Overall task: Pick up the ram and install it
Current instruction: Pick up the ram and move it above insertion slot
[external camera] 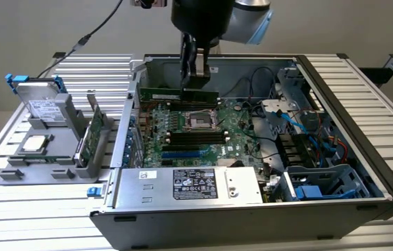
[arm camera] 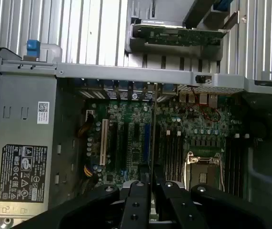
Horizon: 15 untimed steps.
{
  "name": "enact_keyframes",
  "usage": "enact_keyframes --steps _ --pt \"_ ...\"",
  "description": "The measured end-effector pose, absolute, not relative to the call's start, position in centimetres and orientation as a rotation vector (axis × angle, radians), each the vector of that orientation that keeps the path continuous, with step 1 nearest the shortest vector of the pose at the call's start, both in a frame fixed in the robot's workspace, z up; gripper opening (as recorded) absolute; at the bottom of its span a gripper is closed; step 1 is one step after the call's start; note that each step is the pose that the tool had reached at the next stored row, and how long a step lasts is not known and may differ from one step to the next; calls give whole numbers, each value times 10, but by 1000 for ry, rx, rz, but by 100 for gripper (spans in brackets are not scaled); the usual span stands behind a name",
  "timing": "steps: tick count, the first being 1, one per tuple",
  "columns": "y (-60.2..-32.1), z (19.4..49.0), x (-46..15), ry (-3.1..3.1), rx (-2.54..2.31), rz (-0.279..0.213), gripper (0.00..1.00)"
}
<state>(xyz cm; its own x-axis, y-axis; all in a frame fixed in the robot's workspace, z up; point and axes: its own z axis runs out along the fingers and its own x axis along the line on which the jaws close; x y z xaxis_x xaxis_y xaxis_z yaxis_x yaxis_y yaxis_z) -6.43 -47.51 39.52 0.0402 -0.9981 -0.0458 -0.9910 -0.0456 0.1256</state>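
The ram (external camera: 177, 95) is a long thin green stick held level above the rear part of the motherboard (external camera: 200, 149) inside the open computer case (external camera: 363, 157). My gripper (external camera: 196, 79) comes straight down from above and is shut on the stick's top edge near its middle. In the wrist view the ram (arm camera: 152, 143) appears edge-on as a thin line running out from between my black fingers (arm camera: 138, 200). It hangs over the board beside the black memory slots (arm camera: 171, 152) and the CPU socket (arm camera: 203, 167). The memory slots (external camera: 193, 137) lie in front of the stick in the exterior view.
A power supply (external camera: 189, 185) with a label fills the case's front. A drive cage (external camera: 322, 183) and blue cables (external camera: 290, 117) sit at the exterior view's right. Outside the case, a grey holder (external camera: 43, 157) carries a hard drive (external camera: 43, 102), an expansion card (external camera: 92, 133) and a CPU (external camera: 35, 142).
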Motion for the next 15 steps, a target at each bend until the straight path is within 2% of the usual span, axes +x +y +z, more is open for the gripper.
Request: enact_keyframes --steps 4,15 --pt "-468 386 -38 -2124 2216 -173 13" --pt "-440 369 -29 -2114 2213 -152 13"
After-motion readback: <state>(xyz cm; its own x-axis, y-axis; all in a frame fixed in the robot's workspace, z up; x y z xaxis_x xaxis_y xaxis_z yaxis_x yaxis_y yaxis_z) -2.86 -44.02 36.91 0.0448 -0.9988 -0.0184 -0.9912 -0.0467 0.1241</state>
